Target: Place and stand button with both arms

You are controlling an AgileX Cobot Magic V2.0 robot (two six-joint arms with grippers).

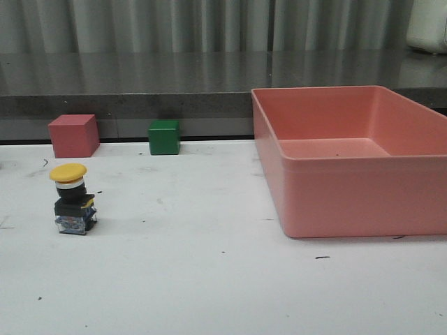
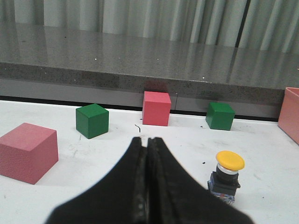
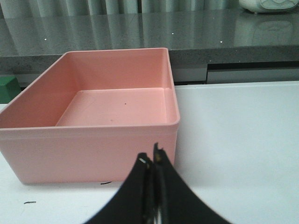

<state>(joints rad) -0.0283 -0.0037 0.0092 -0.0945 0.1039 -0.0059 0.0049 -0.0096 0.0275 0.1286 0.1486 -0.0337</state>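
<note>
The button (image 1: pixel 72 198) stands upright on the white table at the left, yellow mushroom cap on top, white collar, black base with a clear bottom. It also shows in the left wrist view (image 2: pixel 225 176), off to one side of my left gripper (image 2: pixel 145 140) and apart from it. The left gripper is shut and empty. My right gripper (image 3: pixel 151 156) is shut and empty, in front of the pink bin's near wall. Neither gripper shows in the front view.
A large empty pink bin (image 1: pixel 335 202) stands at the right (image 3: pixel 93 140). A red cube (image 1: pixel 72 135) and a green cube (image 1: pixel 164 137) sit at the table's back left. The left wrist view shows two red cubes (image 2: pixel 27 152) (image 2: pixel 156 108) and two green cubes (image 2: pixel 92 120) (image 2: pixel 220 115).
</note>
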